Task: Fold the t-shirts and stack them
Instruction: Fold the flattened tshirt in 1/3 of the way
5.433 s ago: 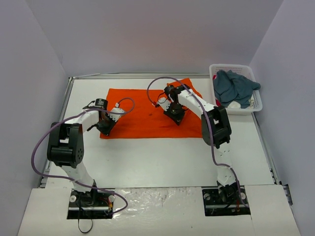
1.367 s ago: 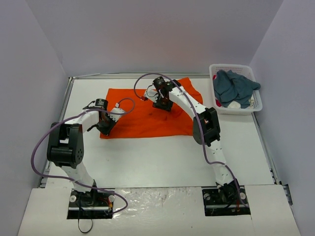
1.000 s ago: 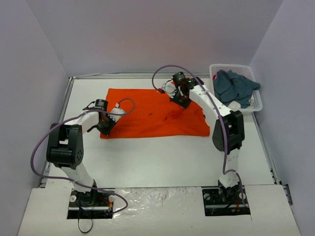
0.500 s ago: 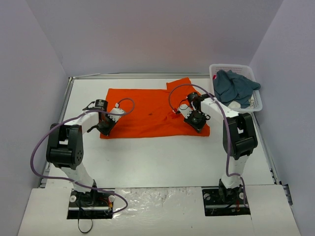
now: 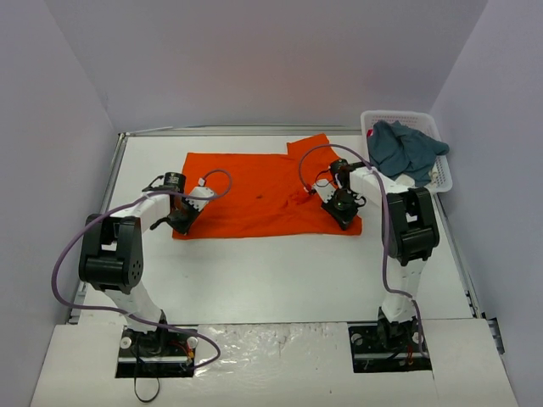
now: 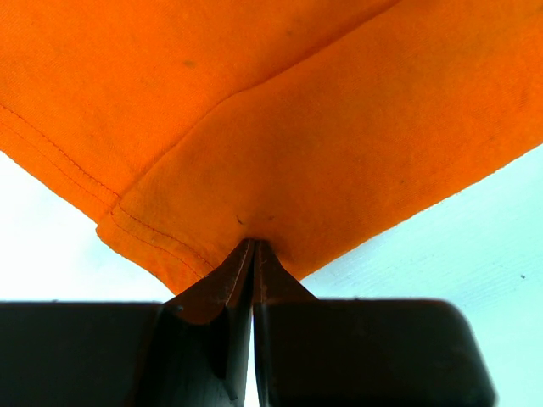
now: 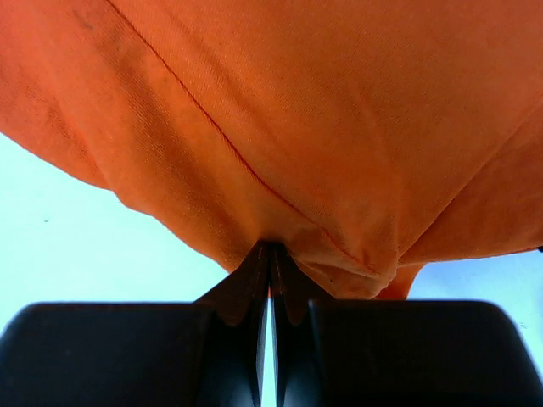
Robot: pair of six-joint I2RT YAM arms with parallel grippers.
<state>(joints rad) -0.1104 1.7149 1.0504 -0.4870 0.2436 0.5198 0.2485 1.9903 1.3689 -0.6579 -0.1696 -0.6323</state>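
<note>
Okay, I've got the left tool (image 6: 253,244) and right tool (image 7: 270,248) each pinching a near corner of the orange t-shirt (image 5: 254,191). It's toward the far edge of the worktop (image 5: 280,271).

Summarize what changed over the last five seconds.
The right gripper, now shut on the orange t-shirt, swung from the shirt's middle to its near right corner. The left gripper stayed clamped on the near left corner; the teal-blue t-shirt stayed in the white basket.
</note>
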